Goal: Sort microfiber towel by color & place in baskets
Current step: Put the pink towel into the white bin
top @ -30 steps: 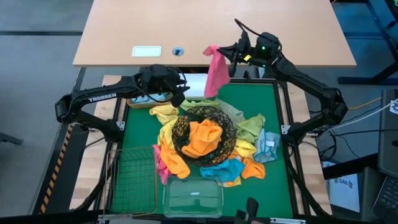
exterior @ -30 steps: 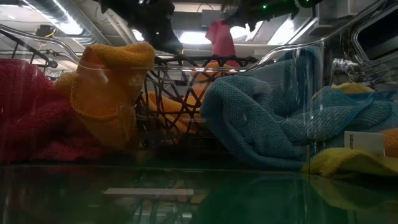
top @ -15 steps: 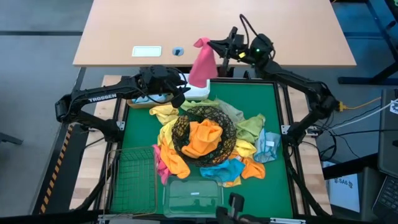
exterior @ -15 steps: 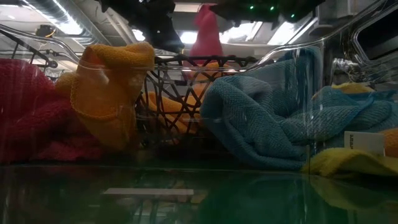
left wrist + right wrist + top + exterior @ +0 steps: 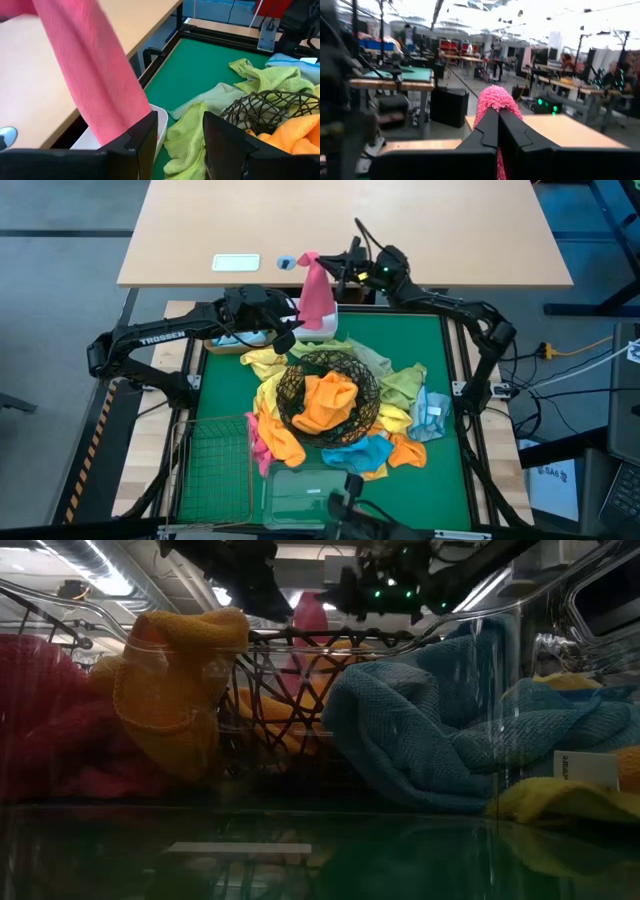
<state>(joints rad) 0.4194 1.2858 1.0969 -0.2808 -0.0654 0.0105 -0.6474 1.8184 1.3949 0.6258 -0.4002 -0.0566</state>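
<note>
Pink towel (image 5: 315, 288) hangs from the right gripper (image 5: 322, 262), whose jaws are pinched shut on its top corner, and its lower end dangles into or just over the white plastic tub (image 5: 318, 328) at the far edge of the green tabletop (image 5: 420, 345); from above I can't quite tell if it touches the bottom. The left gripper (image 5: 285, 330) waits just beside the tub, jaws parted and holding nothing. To do this well, I'd lower until most of the cloth bunches inside the tub before letting go, so nothing drapes over the rim. Plenty of towels remain piled around the round black wire bowl (image 5: 300, 375).
</note>
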